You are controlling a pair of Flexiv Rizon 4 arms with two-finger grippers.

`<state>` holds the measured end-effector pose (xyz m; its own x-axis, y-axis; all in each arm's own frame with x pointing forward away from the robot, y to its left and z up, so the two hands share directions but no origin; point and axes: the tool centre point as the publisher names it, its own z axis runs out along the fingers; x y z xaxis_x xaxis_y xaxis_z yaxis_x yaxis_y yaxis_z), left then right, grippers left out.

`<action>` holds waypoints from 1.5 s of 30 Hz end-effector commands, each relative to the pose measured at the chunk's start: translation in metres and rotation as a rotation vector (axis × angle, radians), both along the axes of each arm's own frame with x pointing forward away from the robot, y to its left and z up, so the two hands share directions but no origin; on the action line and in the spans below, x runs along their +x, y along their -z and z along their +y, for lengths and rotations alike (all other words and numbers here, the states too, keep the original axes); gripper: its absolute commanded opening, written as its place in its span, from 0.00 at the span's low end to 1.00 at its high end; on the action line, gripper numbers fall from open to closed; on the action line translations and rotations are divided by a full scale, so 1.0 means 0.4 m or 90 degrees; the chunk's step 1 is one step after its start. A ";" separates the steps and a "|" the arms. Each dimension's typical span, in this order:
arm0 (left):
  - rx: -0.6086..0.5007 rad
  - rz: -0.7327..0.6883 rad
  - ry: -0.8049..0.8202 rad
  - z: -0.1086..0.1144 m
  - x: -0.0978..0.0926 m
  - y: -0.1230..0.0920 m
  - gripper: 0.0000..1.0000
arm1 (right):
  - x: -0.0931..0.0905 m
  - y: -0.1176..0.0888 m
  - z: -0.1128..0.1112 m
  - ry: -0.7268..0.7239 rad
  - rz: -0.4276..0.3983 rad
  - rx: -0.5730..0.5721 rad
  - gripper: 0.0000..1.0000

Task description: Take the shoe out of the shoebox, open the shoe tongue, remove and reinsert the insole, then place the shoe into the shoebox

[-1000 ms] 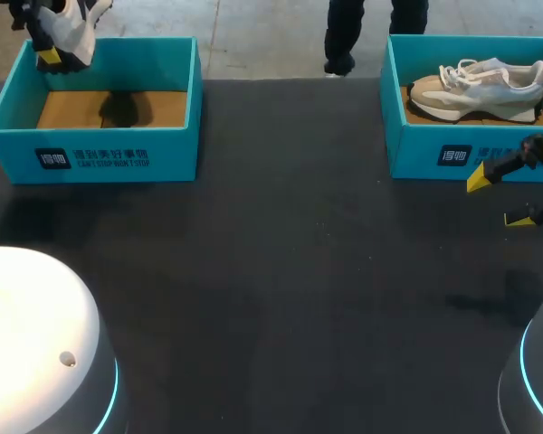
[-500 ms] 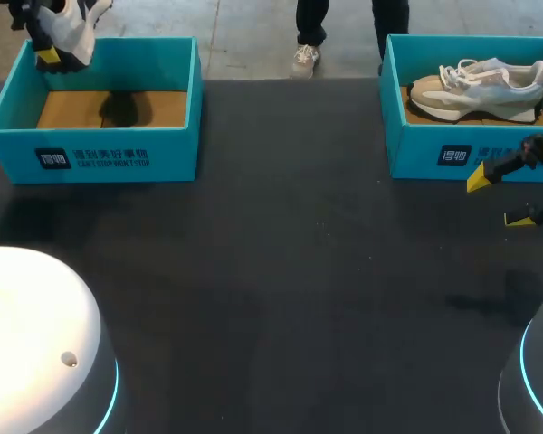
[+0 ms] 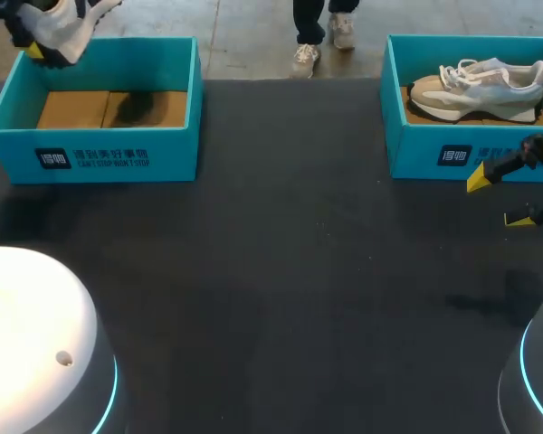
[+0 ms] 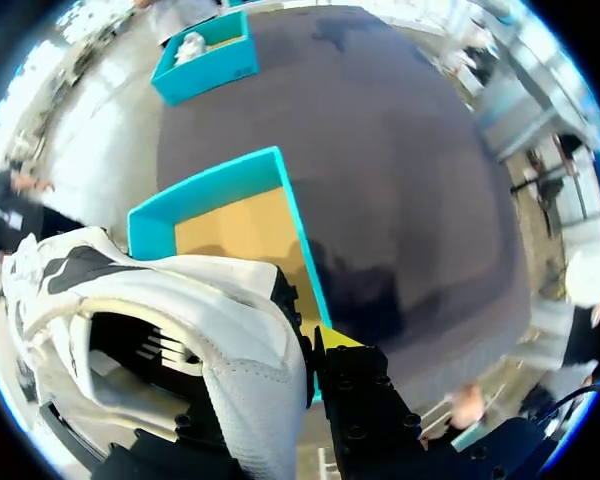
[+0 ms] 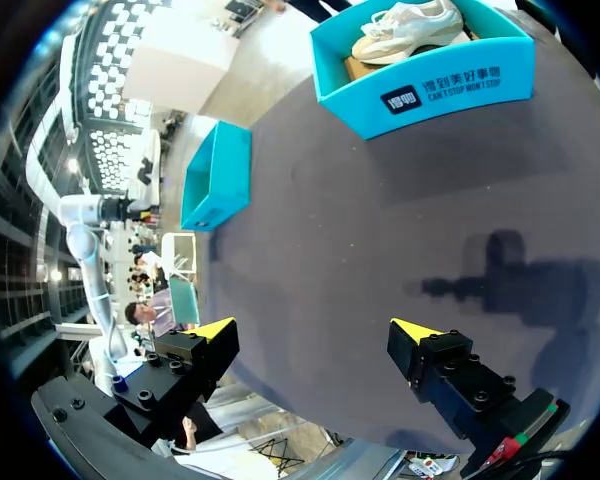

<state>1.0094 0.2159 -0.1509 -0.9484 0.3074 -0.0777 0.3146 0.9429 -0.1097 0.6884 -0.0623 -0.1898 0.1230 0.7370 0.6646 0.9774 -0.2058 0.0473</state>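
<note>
Head view: beige shoe [image 3: 478, 92] inside right shoebox [image 3: 416, 154].

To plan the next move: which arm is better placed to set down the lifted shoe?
Probably left: the left gripper holds the white shoe above the left shoebox. The right gripper hangs open beside the other shoebox.

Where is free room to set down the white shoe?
Bare: the black table between the boxes, and the cardboard floor of the left teal shoebox. Crowded: the right teal shoebox, with a beige sneaker inside and the right gripper before it.
</note>
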 end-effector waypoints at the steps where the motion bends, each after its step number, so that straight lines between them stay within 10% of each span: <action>1: -0.012 -0.001 0.065 0.053 0.019 0.001 0.00 | 0.000 0.001 0.002 0.001 0.001 -0.002 1.00; 30: 0.084 -0.088 0.544 0.202 0.099 0.019 0.00 | 0.000 0.001 0.002 0.001 0.001 -0.002 1.00; 45: 0.120 -0.075 0.634 0.227 0.149 0.033 0.00 | 0.000 0.001 0.002 0.001 0.001 -0.002 1.00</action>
<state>1.0658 0.3060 -0.1669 -0.2469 0.9687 -0.0234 0.9632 0.2480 0.1040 0.6884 -0.0624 -0.1898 0.1230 0.7370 0.6646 0.9774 -0.2058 0.0473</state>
